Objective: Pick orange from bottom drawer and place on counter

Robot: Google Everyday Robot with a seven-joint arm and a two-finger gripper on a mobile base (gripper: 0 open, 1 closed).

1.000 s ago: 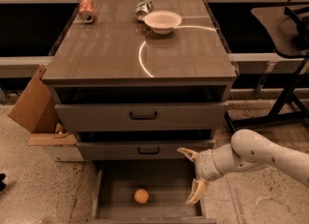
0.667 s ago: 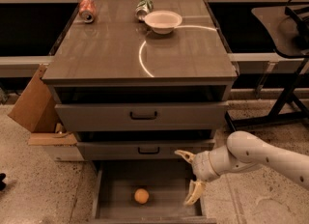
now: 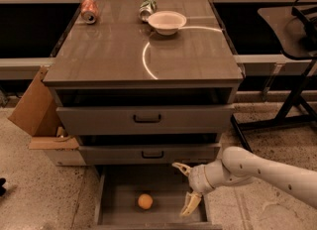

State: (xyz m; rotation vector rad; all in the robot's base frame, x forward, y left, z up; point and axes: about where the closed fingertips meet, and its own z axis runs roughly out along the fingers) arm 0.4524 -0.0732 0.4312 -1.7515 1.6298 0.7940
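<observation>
Here the gripper (image 3: 184,188) hangs with fingers spread wide over the right part of the pulled-out bottom drawer (image 3: 115,213), beside the orange (image 3: 145,201), not touching it.

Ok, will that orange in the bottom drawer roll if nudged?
Probably: the orange is round, loose on the flat floor of the bottom drawer, so a one-sided touch likely rolls it. Its skin looks smooth, so it might slip. The gripper hangs open beside it.

White arm stretched in from view's right edge; pincer (image 3: 185,187) low, fingers spread
</observation>
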